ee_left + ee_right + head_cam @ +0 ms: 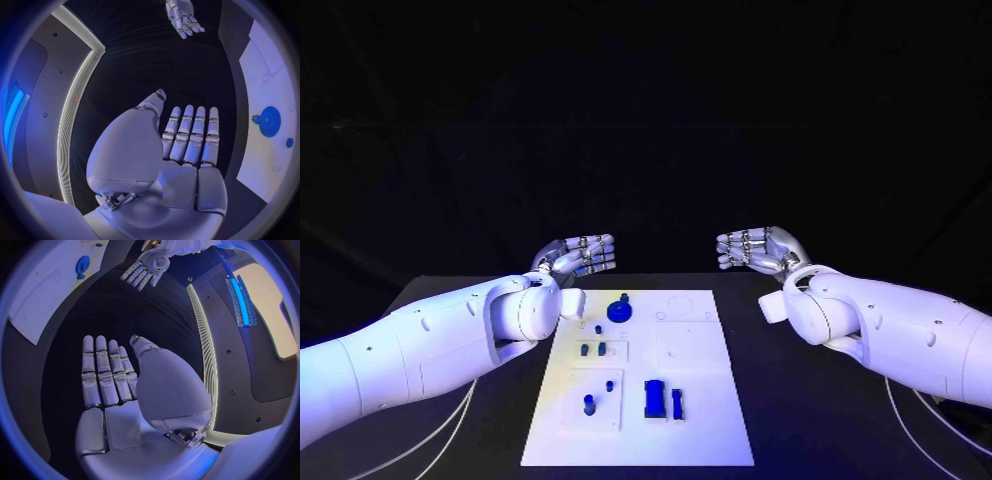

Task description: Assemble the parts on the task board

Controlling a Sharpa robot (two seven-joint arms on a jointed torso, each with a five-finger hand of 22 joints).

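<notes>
Hands hover above the far end of the counter (473, 420), apart from each other and holding nothing. The left hand (578, 254) and the right hand (759, 247) face one another, palms inward; each wrist view shows the fingers (187, 132) straight, side by side, thumb set off. The task board (704, 400) lies nearer, between the forearms. On it rest a blue gear (620, 308) at the far edge, small blue parts (593, 350) mid-board, and a larger blue block (655, 397) near the front.
</notes>
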